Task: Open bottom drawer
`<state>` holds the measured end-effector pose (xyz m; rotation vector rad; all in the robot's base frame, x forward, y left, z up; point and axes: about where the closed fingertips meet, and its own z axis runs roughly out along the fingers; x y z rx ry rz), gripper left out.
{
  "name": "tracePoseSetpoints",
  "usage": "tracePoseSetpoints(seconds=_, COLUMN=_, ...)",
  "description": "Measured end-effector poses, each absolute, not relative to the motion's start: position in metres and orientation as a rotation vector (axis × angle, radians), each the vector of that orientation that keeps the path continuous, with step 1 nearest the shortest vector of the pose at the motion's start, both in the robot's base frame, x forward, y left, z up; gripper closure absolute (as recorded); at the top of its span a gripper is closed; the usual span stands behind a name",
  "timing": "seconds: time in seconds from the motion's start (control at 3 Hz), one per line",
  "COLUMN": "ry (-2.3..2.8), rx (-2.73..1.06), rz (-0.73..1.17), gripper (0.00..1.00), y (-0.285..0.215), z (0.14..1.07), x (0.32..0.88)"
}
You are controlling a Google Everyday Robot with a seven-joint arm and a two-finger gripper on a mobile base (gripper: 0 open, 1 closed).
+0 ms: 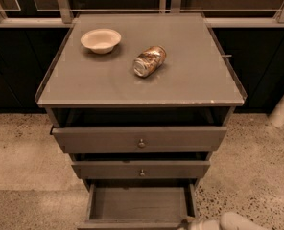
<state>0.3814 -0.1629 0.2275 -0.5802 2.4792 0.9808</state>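
Pincer of the robot's pale arm is sitting at the very bottom of the view, below the near right corner of the bench and just beside the right end of the bottom drawer's front. How far open it is, and whether it is holding anything, I cannot tell; the drawer's knob is lying out of sight.

The slim grey bottom drawer is standing well out from the cabinet, showing its bare grey floor, so the task is looking largely done. The main risk, as I judge it, is pulling further: the drawer could be running to the end of its travel and dropping or jamming at an angle. A pull from the right end, not the middle, could also be skewing it in its guides.

Above it the mid-sized grey drawer and the wide grey top drawer are each jutting out a little. With all three forward, a hard tug may be rocking the cabinet.

On the flat grey bench, a crumpled metal can is lying on its side near the middle, and a jolt could be sending it rolling toward an edge. The shallow cream bowl near the far left corner is looking steadier.
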Motion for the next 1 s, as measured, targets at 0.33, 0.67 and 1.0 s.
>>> tracePoseSetpoints(seconds=0.33, ry=2.488, rx=-0.515, rz=0.854, gripper=0.00, y=-0.201, z=0.277, x=0.344)
tracePoseSetpoints(seconds=0.67, ry=2.366, rx=-0.610, rz=0.646, gripper=0.00, y=-0.229, z=0.338, x=0.372)
tracePoseSetpoints(seconds=1.0, ry=2.366, rx=-0.610, rz=0.646, gripper=0.00, y=-0.229, z=0.338, x=0.372)
